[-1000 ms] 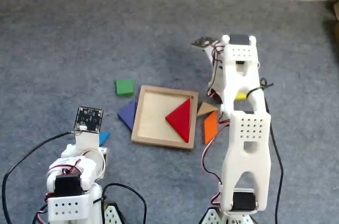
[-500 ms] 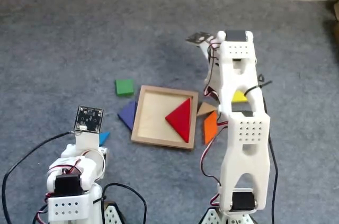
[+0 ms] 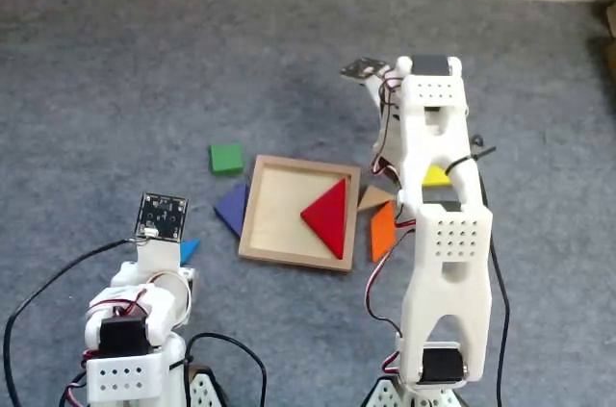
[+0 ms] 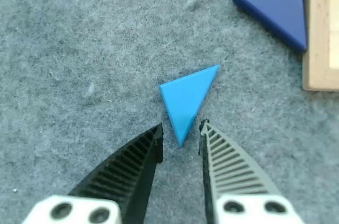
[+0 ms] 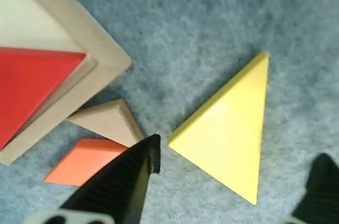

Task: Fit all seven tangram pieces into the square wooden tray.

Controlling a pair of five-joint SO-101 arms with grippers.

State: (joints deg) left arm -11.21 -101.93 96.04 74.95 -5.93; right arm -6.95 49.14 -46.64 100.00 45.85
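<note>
Well, the yellow triangle (image 5: 228,128) lies at 3 o'clock from the tray (image 3: 289,256), under the wide-open right pincer (image 5: 238,166). Its square corner points at the tan piece (image 5: 108,121) and orange piece (image 5: 85,167) between. The left pincer (image 4: 181,128) is open a little at the light blue triangle (image 4: 186,97).
</note>
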